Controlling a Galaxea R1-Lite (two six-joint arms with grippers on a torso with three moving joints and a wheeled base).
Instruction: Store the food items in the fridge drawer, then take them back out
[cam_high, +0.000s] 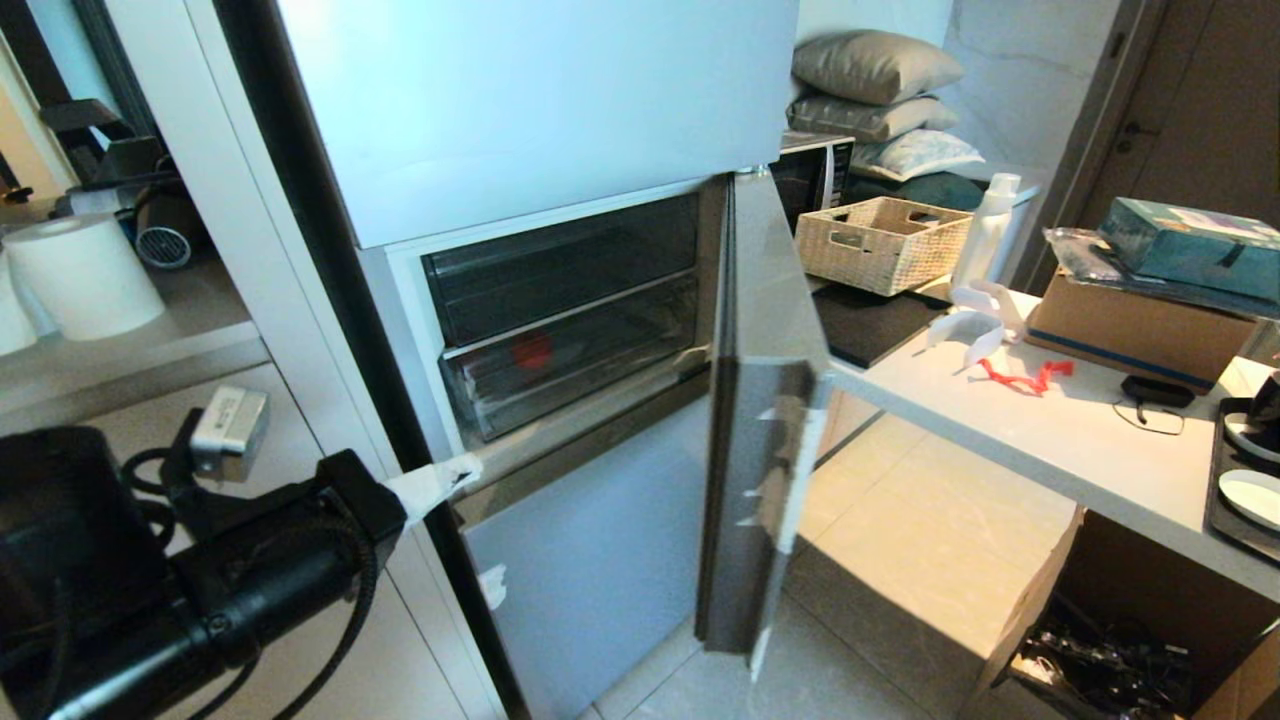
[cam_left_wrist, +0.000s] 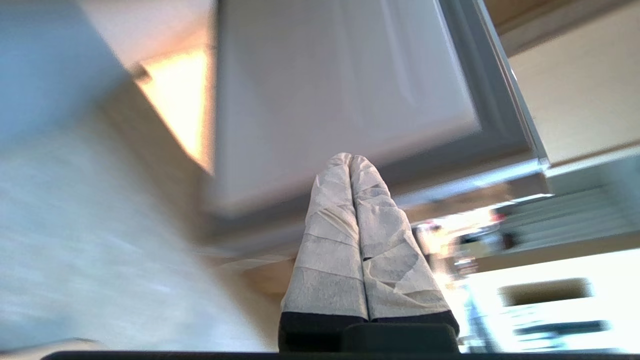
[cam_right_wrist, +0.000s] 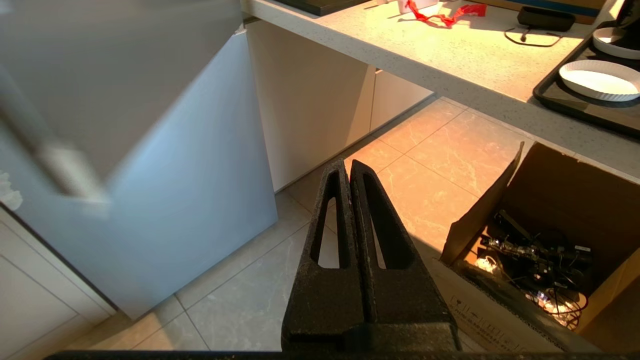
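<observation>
Through the clear front of the fridge drawer (cam_high: 590, 385), the lower of two clear drawers in the fridge's open middle section, a red fruit (cam_high: 532, 350) shows as a dim red patch. The drawer sits pushed in. My left gripper (cam_high: 468, 468), its fingers wrapped in white tape, is shut and empty; it hangs below and left of the drawer, near the fridge's left front edge. In the left wrist view the same gripper (cam_left_wrist: 350, 158) has its taped fingers pressed together. My right gripper (cam_right_wrist: 348, 165) is shut on nothing, high over the tiled floor.
The middle door (cam_high: 765, 400) stands swung open to the right of the drawers. Beyond it a white counter (cam_high: 1050, 450) carries a wicker basket (cam_high: 880, 240), a white bottle (cam_high: 985, 230) and boxes. An open cardboard box (cam_right_wrist: 550, 235) of cables sits under the counter.
</observation>
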